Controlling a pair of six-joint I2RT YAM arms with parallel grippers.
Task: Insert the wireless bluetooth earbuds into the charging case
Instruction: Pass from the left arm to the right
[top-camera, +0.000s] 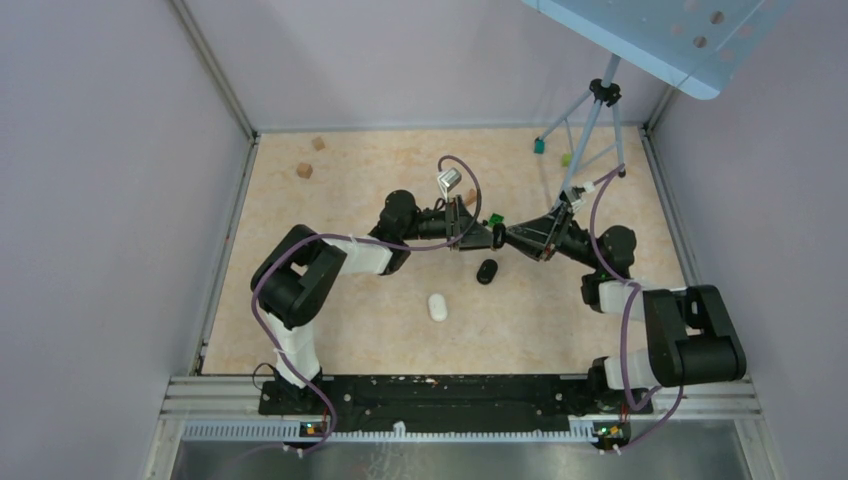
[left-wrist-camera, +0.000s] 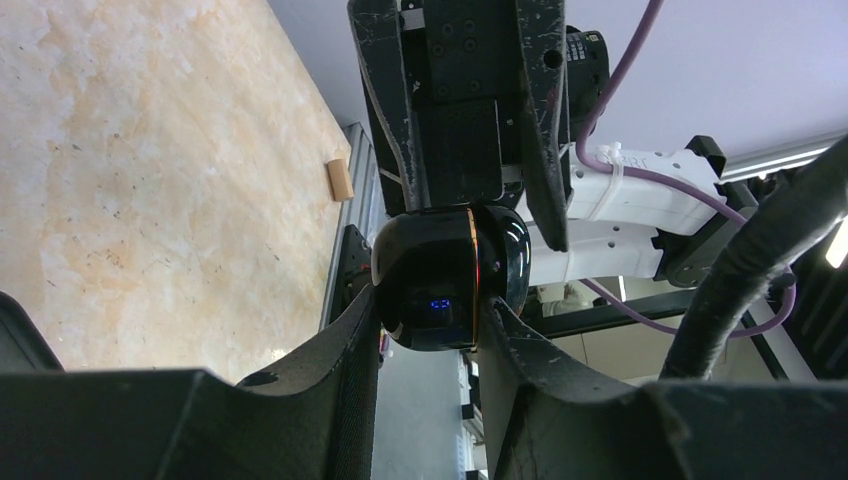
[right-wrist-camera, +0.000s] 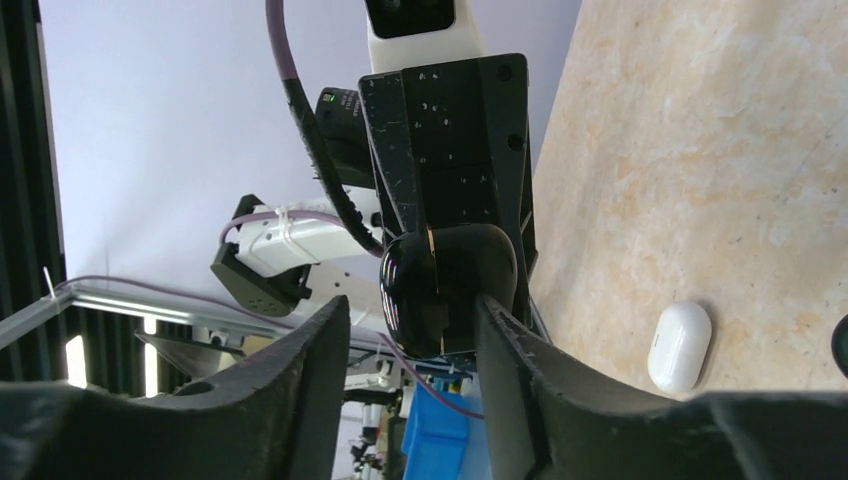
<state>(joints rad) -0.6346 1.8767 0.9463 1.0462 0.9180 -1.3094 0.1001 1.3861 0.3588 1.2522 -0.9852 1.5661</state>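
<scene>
Black charging case (left-wrist-camera: 440, 270) is up off the table (top-camera: 330, 200) at frame centre, where both arms meet tip to tip. Left gripper (left-wrist-camera: 428, 300) is closed to a narrow gap, both fingers pressed on the case sides. Right gripper (right-wrist-camera: 412, 303) reaches in from the opposite side: one finger touches the case and the other shows a gap, so can't tell if it grips. The case front has a small blue lit mark, too small to read, and no brand is legible anywhere. Just below the grippers a black oval item (top-camera: 487, 271) lies on the table, with a white oval case (top-camera: 437, 306) near it, lower left. The table is boxed by walls left, back and right, with a metal rail (top-camera: 420, 395) along the near edge. There is open tabletop left of centre. Two wooden blocks (top-camera: 304, 170) sit upper left, near the wall. Tripod (top-camera: 590, 125) legs stand upper right, close behind the right arm.
</scene>
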